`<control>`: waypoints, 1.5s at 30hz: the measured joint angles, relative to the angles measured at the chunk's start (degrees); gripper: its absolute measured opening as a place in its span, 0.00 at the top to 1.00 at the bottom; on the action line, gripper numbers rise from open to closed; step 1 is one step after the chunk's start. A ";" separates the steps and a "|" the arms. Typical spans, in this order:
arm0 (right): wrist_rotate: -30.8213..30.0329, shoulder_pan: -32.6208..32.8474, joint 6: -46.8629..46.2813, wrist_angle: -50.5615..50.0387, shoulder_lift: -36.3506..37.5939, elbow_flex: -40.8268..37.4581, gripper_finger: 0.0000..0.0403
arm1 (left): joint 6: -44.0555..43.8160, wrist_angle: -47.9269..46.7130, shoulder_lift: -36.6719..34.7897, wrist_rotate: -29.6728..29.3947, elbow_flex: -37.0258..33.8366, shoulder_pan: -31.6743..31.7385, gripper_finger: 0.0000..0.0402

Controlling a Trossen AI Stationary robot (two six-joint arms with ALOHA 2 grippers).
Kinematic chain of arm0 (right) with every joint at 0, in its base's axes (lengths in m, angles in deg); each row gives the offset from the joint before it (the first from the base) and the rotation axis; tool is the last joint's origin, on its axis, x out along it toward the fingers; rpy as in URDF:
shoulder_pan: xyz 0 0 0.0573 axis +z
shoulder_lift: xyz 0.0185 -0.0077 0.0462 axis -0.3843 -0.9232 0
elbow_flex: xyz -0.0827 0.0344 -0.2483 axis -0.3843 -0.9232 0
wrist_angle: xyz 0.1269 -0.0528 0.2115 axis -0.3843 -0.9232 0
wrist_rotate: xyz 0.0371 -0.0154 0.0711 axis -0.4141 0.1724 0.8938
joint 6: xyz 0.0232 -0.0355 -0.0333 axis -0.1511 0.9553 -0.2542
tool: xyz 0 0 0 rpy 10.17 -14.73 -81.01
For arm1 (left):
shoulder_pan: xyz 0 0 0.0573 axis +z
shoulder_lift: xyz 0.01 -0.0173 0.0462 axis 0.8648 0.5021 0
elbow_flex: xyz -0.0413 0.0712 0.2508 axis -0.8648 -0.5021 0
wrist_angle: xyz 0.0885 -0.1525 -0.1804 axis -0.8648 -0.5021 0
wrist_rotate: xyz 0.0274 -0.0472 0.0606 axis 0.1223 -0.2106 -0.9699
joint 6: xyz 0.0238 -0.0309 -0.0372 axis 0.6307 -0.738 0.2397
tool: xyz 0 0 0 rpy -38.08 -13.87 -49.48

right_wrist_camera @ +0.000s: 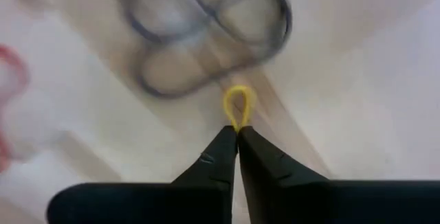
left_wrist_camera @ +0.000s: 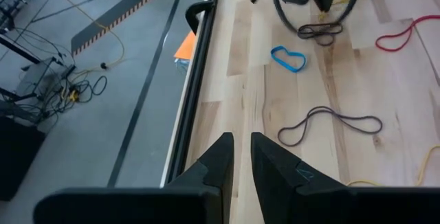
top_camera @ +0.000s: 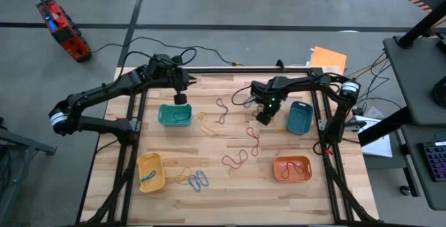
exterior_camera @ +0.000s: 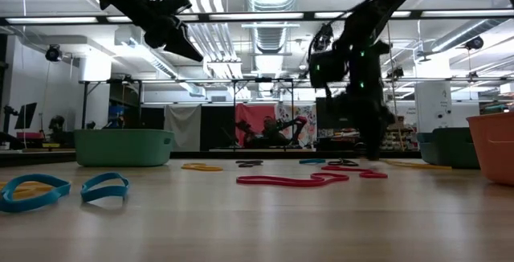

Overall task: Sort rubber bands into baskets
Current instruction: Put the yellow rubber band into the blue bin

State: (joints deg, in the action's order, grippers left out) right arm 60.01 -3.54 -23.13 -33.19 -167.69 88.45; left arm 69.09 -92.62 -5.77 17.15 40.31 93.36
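A: How is the right gripper (right_wrist_camera: pixel 237 131) set?

B: Its two dark fingers are pressed together, and a small yellow rubber band (right_wrist_camera: pixel 238 106) is pinched between the tips, with a short loop poking out past them. A blurred grey rubber band (right_wrist_camera: pixel 206 38) lies on the wood just beyond that loop.

A: Where is that relative to the blue basket (top_camera: pixel 301 118)?

B: In the overhead view the right gripper (top_camera: pixel 264 118) sits just beside the blue basket, on the side facing the teal-green basket (top_camera: pixel 174 114), low over the wooden table (top_camera: pixel 230 192).

A: And the left gripper (left_wrist_camera: pixel 238 148)?

B: Its fingers stand close, a narrow gap between them, nothing held. From above, the left gripper (top_camera: pixel 180 98) hangs at the far rim of the teal-green basket.

A: The other bands?

B: A red-brown band (top_camera: pixel 235 159) snakes between the teal-green basket and the orange basket (top_camera: pixel 292 168). Two blue bands (top_camera: pixel 199 179) lie beside the yellow basket (top_camera: pixel 150 171), which has a blue band inside it. The orange basket also holds a band, colour unclear.
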 joint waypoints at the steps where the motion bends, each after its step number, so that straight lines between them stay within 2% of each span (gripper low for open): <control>1: 0.00 0.02 0.00 -0.22 1.39 0.06 0.98 | -0.11 -0.01 0.00 0.00 0.00 0.00 0.91; 17: -2.03 0.03 -0.58 -0.49 19.27 0.81 0.98 | -2.76 -0.70 -0.02 0.00 -0.02 0.00 0.91; 26: -11.10 4.57 -6.27 -5.16 27.82 1.05 0.98 | -3.20 -0.66 -0.02 0.00 -0.02 -0.04 0.91; 32: -21.94 9.78 -14.84 -18.18 27.02 5.85 0.98 | -3.22 -0.35 -0.02 0.00 -0.04 -0.04 0.91; 35: -25.42 11.72 -20.00 -25.87 25.05 8.94 0.98 | -3.21 -0.31 -0.02 0.00 -0.04 -0.04 0.91; 41: -27.16 13.93 -28.17 -39.16 20.09 13.69 0.98 | -3.22 -0.26 -0.02 0.00 -0.04 -0.04 0.91; 45: -25.83 14.15 -29.59 -39.90 18.12 13.70 0.98 | -3.22 -0.24 -0.03 0.00 -0.04 -0.04 0.91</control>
State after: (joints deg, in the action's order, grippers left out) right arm 34.18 10.61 -52.72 -73.09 -149.57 102.15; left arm 65.87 -92.86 -5.80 17.15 40.27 93.32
